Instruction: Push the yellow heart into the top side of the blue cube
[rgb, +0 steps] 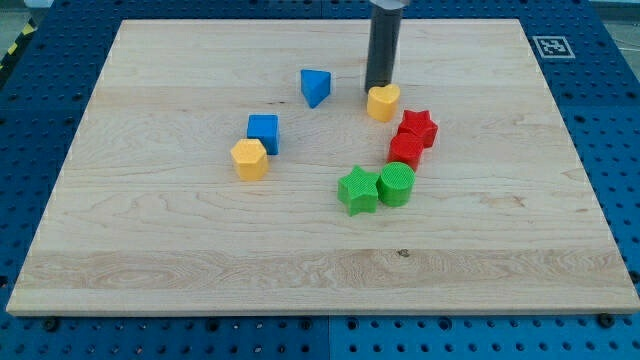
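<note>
The yellow heart lies on the wooden board, right of centre near the view's top. My tip stands right at the heart's upper-left edge, touching or nearly touching it. The blue cube sits left of centre, well to the left of and a little below the heart. A yellow hexagonal block rests against the cube's lower-left corner.
A blue triangular block lies between the heart and the cube, toward the view's top. A red star and a red block sit just below-right of the heart. A green star and a green cylinder lie below them.
</note>
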